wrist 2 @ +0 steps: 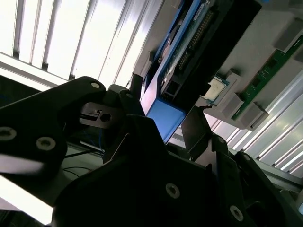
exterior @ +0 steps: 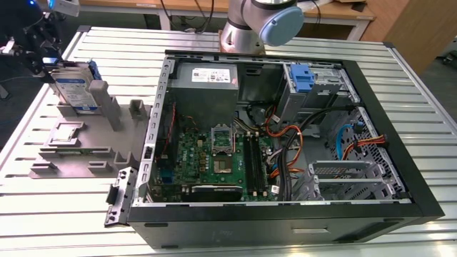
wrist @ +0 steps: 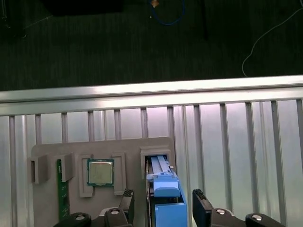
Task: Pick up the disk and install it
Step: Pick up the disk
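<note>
The disk (exterior: 73,88), a silver drive with a white-and-blue label in a blue carrier, stands on edge in a slot of the grey fixture (exterior: 68,158) at the exterior view's left. My gripper (exterior: 51,60) hovers at the disk's upper end. In the first wrist view the black fingers (wrist: 127,201) sit on either side of the blue carrier end (wrist: 166,201), with a small gap on each side. The gripper (wrist: 163,204) is open. In the second wrist view the blue carrier (wrist 2: 163,118) shows between the dark finger bodies.
The open computer case (exterior: 286,227) lies right of the fixture, with a blue bracket on the drive bay (exterior: 303,79), a grey power supply (exterior: 207,80) and loose cables. The fixture also holds a processor chip (wrist: 100,172) and a green memory stick (wrist: 59,194). The slatted table's edge (wrist: 151,92) lies just past the fixture.
</note>
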Motion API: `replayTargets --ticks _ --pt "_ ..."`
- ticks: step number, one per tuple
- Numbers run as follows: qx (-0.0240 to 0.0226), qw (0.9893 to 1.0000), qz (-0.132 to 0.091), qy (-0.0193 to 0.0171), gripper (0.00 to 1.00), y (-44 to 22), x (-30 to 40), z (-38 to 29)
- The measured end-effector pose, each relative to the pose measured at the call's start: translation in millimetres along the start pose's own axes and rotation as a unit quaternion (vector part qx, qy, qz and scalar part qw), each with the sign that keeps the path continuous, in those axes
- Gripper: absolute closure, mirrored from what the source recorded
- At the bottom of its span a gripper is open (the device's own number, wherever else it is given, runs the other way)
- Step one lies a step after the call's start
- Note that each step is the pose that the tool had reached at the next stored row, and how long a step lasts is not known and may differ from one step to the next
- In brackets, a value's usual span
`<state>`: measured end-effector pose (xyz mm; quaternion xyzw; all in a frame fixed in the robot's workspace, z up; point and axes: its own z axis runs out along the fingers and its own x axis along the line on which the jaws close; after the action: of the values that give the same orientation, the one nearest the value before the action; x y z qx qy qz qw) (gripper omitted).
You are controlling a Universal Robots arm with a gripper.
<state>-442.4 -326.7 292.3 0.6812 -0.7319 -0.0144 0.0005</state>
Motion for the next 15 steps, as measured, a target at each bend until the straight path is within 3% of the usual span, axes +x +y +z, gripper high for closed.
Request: replayTargets --ticks 7,8,15 --pt "0.0029 1.0000 0.000 -0.0002 0.41 0.1 0.1 3.3" --pt "0.0030 1.0000 0.000 -0.0002 0.49 0.1 0.1 3.4" --pt "0.0031 1.0000 -0.003 -0.0017 0.49 2.3 0.2 3.8"
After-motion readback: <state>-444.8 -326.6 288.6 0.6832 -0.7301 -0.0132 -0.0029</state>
